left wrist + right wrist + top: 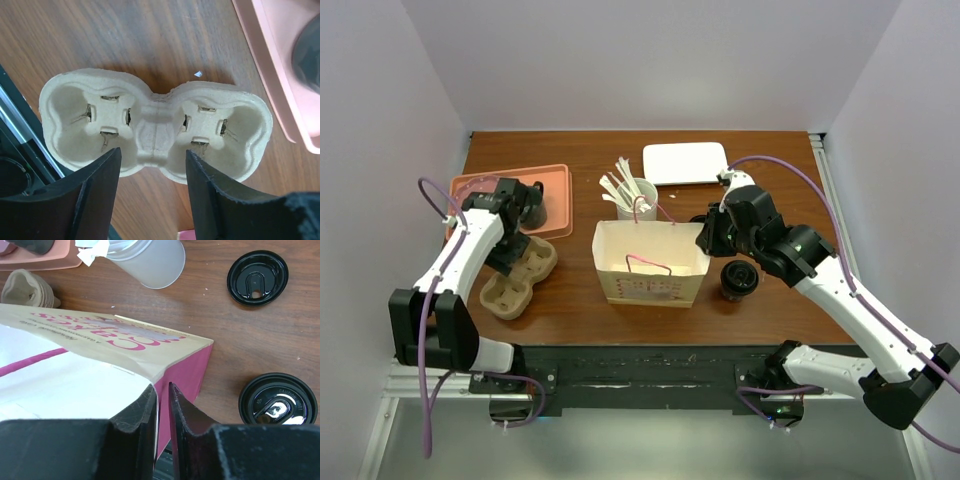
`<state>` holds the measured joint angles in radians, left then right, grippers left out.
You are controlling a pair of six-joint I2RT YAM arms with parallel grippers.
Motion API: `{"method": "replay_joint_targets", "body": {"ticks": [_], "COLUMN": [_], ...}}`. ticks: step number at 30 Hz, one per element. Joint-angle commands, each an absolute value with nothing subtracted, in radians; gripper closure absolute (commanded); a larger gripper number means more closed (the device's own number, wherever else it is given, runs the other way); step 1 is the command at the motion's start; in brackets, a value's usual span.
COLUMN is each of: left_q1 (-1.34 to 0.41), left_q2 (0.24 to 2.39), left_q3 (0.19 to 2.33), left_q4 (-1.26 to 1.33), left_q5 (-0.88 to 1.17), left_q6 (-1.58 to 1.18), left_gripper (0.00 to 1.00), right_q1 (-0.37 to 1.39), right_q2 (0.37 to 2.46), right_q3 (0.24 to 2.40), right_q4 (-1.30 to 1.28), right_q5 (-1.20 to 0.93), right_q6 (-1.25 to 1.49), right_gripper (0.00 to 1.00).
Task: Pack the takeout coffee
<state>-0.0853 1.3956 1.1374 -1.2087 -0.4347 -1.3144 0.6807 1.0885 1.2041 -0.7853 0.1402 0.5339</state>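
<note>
The takeout coffee [739, 279], a short dark cup under a black lid [277, 400], stands on the table just right of the open paper bag [650, 285]. My right gripper [162, 386] is at the bag's right wall [182, 375]. Its jaws straddle the rim with a narrow gap, the paper lying against the left finger only. My left gripper [153, 152] hangs open over the near edge of the pulp cup carrier [155, 127], with nothing between its fingers. In the top view it is at the left [510, 258], above the carrier [520, 280].
A white cup of pale stirrers [636, 198] stands behind the bag. A second black round lid [257, 277] lies farther back on the right. A pink tray [490, 180] at the left holds a dark mug [532, 205]. A white plate [685, 162] sits at the back.
</note>
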Motion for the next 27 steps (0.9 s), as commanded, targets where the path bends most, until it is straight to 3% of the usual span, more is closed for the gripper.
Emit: {"method": "replay_joint_targets", "body": {"ticks": [1,12,27], "left_q1": [-0.081,-0.081,-0.081], "left_q2": [1.436,1.374,1.368], "left_q3": [1.121,1.054,1.006], "left_q4": [-1.169,-1.028,-1.011], "left_q5": [-0.443,-0.430,-0.394], "left_q6": [-1.223,-1.016,-1.000], "left_gripper": [0.42,0.41,0.41], "right_q1": [0.686,0.684,0.684], "right_q2": [1.085,1.075,1.077], "right_q3": [1.250,1.272,1.304], "right_q4": [-0.770,-0.767,-0.775], "right_q5": [0.158,0.167,0.181], "right_q6": [0.496,0.468,0.457], "right_gripper": [0.80,0.78,0.70]}}
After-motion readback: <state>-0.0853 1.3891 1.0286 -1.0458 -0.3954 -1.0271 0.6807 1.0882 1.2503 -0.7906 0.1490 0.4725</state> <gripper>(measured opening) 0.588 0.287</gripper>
